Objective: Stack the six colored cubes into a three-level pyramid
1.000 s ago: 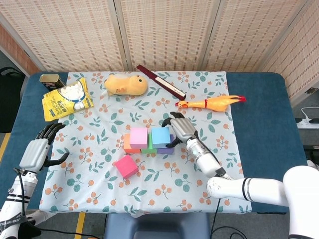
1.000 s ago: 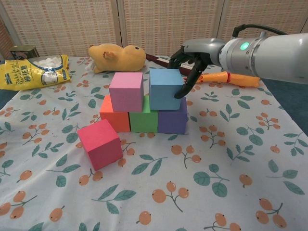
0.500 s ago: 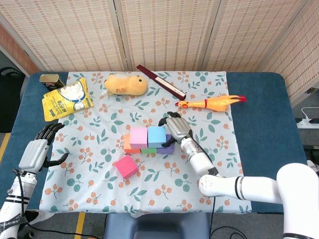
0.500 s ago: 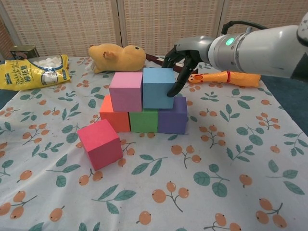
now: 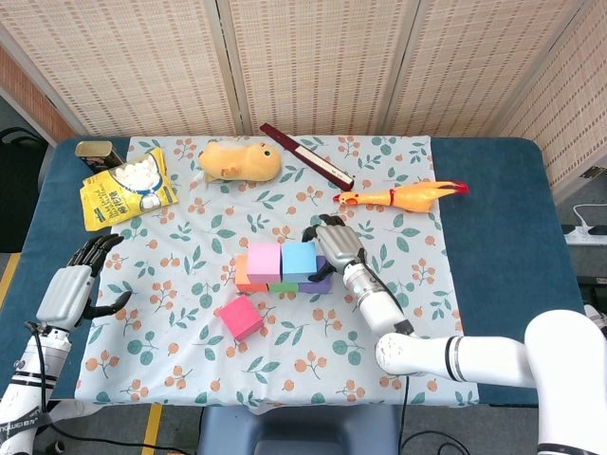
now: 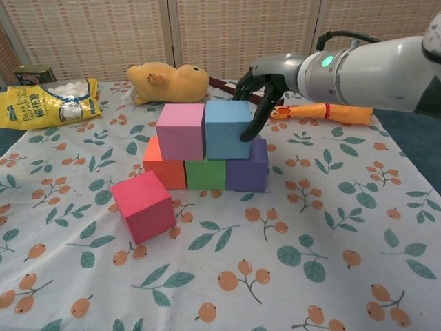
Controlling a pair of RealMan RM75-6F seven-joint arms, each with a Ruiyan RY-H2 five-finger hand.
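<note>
Matt foam-like cubes (image 6: 227, 129), printed cloth table cover (image 6: 331, 227), glossy crinkled snack bag (image 5: 123, 190), woven screen panels (image 5: 313, 57)

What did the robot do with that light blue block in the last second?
The right hand slid the light blue cube leftward along the second level until it sits beside the pink cube; its fingers still touch it. The red cube, bottom row and left hand stayed put.

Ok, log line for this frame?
stage: second level | right hand on blue cube beside pink cube | red cube loose on cloth | left hand idle, open
</note>
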